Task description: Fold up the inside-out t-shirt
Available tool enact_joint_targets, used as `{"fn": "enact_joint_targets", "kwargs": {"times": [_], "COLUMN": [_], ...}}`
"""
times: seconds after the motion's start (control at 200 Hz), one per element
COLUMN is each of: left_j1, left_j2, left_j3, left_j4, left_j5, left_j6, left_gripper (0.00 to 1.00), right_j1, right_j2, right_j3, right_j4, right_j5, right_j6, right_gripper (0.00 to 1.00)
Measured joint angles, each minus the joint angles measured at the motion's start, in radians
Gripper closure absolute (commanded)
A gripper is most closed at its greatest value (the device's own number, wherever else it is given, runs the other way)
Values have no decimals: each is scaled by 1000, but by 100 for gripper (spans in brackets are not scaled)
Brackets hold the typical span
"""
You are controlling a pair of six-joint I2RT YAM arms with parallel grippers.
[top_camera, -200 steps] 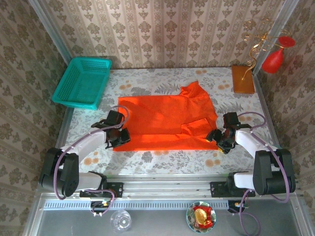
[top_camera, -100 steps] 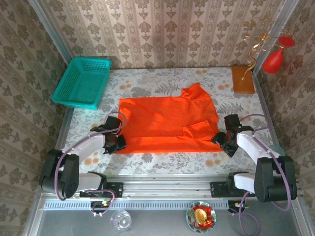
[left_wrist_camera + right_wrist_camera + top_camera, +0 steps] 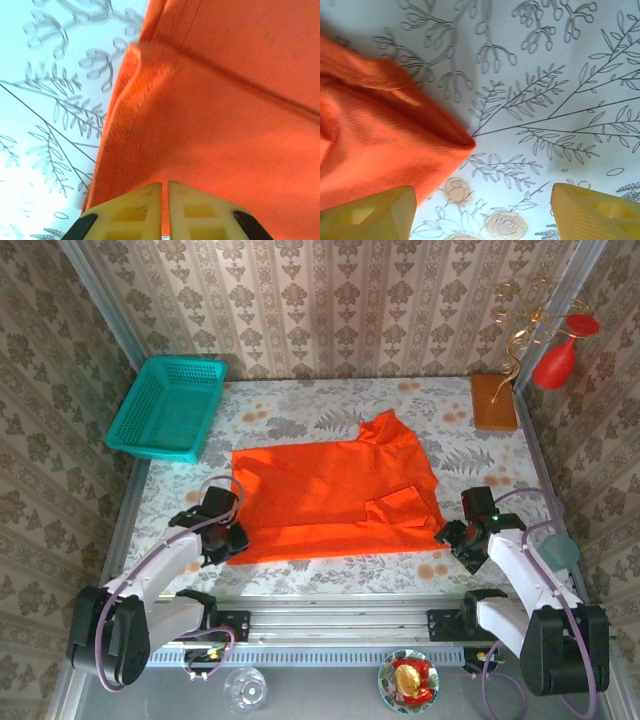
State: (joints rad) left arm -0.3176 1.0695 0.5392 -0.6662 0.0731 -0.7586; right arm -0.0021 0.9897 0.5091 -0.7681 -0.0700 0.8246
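Left gripper point(image 3: 165, 200) pinched shut on the near-left hem of the inside-out t-shirt point(image 3: 335, 500). Right gripper point(image 3: 482, 215) wide, empty, at the near-right corner. Shirt spread on the table point(image 3: 290, 405), right flap turned in. Judged: folding barely begun.

From my station, the overhead feed shows three papered walls closing in the cell: a back wall point(image 3: 330, 310) across the top of the frame, a left wall point(image 3: 45, 440) and a right wall point(image 3: 605, 470), all in a beige damask pattern with vertical stripes. Bare metal posts point(image 3: 100, 300) run down the upper corners. The desk point(image 3: 300, 405) fills the middle and wears a pale cover printed with grey leaf sprays and small orange blooms. Both wrist feeds show that print close up point(image 3: 560, 75). Along the bottom of the frame I see an aluminium rail point(image 3: 340, 622) and below it a grey ledge point(image 3: 320, 690). The light is bright and the shadows soft.
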Motion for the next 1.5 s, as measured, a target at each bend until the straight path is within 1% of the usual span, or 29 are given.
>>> {"fn": "enact_joint_targets", "kwargs": {"times": [0.145,0.245,0.34,0.4,0.465,0.515,0.63,0.73,0.825,0.95,1.07,1.19,1.39,1.5], "left_j1": [61,102,140,169,194,209,221,222,222,233,248,257,260,260], "left_j2": [43,103,165,214,269,310,380,414,418,418,433,474,598,672], "left_j3": [117,195,263,313,369,406,457,469,469,469,476,509,624,691], "left_j4": [7,37,68,85,106,123,146,159,161,167,166,167,170,174], "left_j5": [-7,-6,1,6,13,21,40,58,66,76,87,92,121,135], "left_j6": [82,160,227,262,291,309,336,348,355,367,387,409,439,450], "left_gripper": [88,84,83,84,84,84,84,84,84,84,82,82,82,78], "right_j1": [0,0,0,0,0,0,0,0,0,-1,-15,-35,-44,-44], "right_j2": [0,65,192,283,391,475,654,785,872,907,906,892,835,812], "right_j3": [79,148,234,287,350,399,517,615,675,682,671,649,605,594], "right_j4": [25,70,124,173,229,271,337,366,372,342,319,316,271,244], "right_j5": [-76,-128,-196,-253,-323,-373,-457,-490,-489,-432,-367,-348,-259,-243], "right_j6": [-93,-156,-216,-246,-264,-274,-280,-280,-280,-271,-256,-245,-245,-245], "right_gripper": [31,33,34,36,40,41,42,44,45,43,43,43,43,43]}}
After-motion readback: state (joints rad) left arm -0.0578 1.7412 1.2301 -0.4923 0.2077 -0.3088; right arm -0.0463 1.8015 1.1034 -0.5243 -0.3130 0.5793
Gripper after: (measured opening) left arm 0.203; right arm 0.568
